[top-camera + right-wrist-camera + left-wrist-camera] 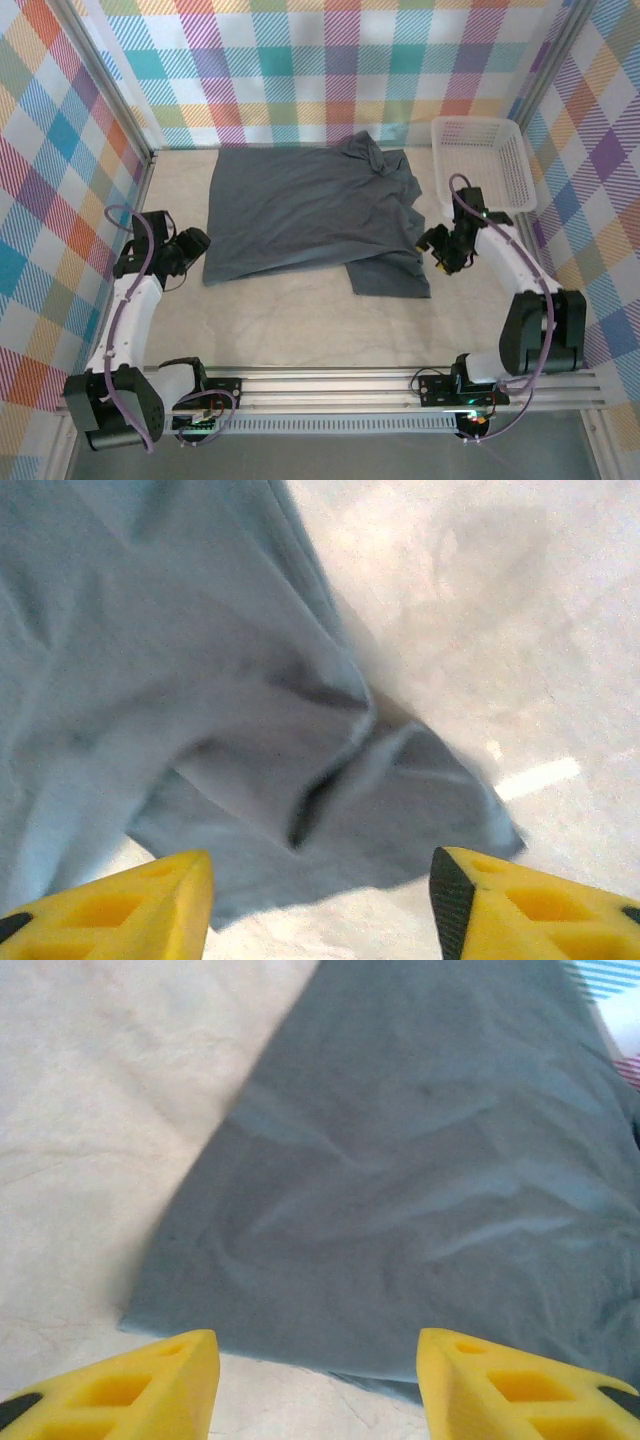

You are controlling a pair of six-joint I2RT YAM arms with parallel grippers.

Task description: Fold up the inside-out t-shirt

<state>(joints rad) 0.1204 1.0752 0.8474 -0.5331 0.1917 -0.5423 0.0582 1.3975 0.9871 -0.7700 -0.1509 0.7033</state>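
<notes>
The pale worktop (300,330) carries the inside-out t-shirt (310,215), spread mostly flat between the two sets of jaws and gripped by neither. One straight-edged corner lies just ahead of the left jaws, and a rumpled, doubled-over edge lies just ahead of the right jaws. A white mesh basket (478,122) sits beyond the right jaws. Both sets of jaws stand parted, with nothing between them.

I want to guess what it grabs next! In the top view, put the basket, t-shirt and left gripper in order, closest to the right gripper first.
From the right gripper:
1. T-shirt, right beside it, to the left.
2. Basket, behind it, at the right.
3. Left gripper, far across on the left.
</notes>
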